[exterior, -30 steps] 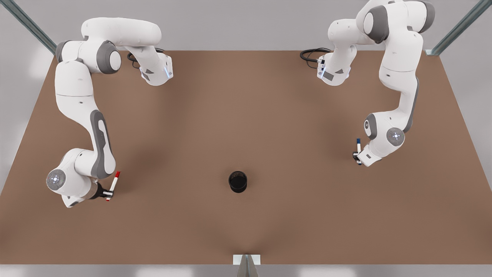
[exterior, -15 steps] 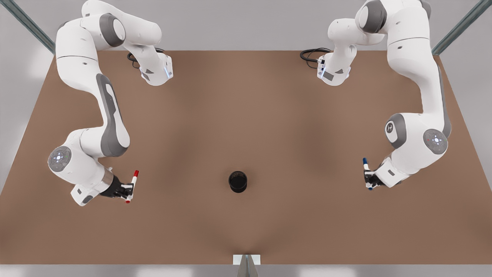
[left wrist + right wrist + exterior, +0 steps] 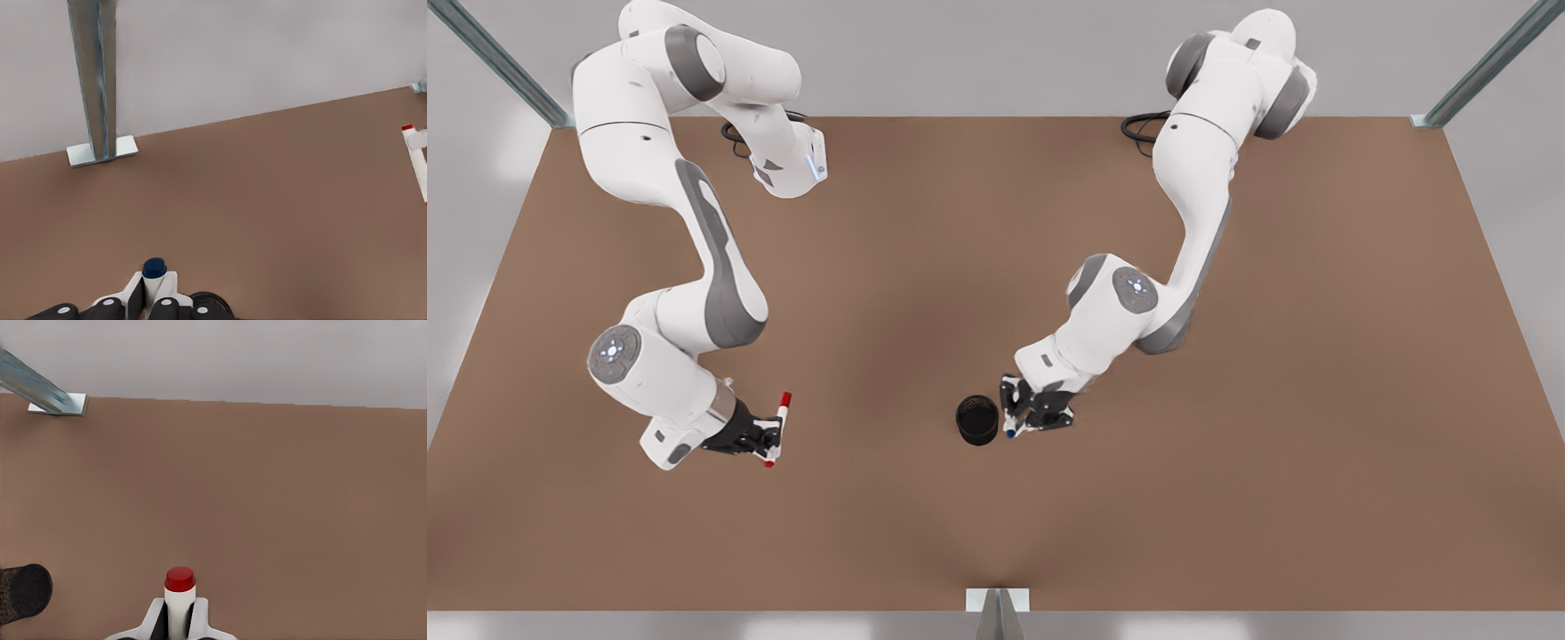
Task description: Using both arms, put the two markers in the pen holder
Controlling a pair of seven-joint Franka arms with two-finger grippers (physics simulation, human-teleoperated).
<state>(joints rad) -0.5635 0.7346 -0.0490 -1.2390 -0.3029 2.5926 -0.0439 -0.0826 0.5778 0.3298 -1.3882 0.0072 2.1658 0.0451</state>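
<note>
The black pen holder (image 3: pixel 977 420) stands upright on the brown table (image 3: pixel 1227 498) near the front middle. My left gripper (image 3: pixel 1017 418) is shut on the blue marker (image 3: pixel 1009 427) and hangs just beside the holder, on the front view's right of it. In the left wrist view the blue marker (image 3: pixel 154 269) stands between the fingers of my left gripper (image 3: pixel 155 301). My right gripper (image 3: pixel 768 437) is shut on the red marker (image 3: pixel 779 428), well off to the front view's left of the holder. The right wrist view shows the red marker (image 3: pixel 179 585) upright and the holder (image 3: pixel 23 592) off to one side.
A metal post with a foot plate (image 3: pixel 996 604) stands at the table's front edge, also seen as the post (image 3: pixel 93 80). Both arm bases and black cables (image 3: pixel 1145 126) sit at the back edge. The frame's corner posts (image 3: pixel 1485 67) rise at the back.
The left arm has swung far toward the front view's left, bringing the blue marker beside the holder. The right arm has carried the red marker a little toward the holder.
</note>
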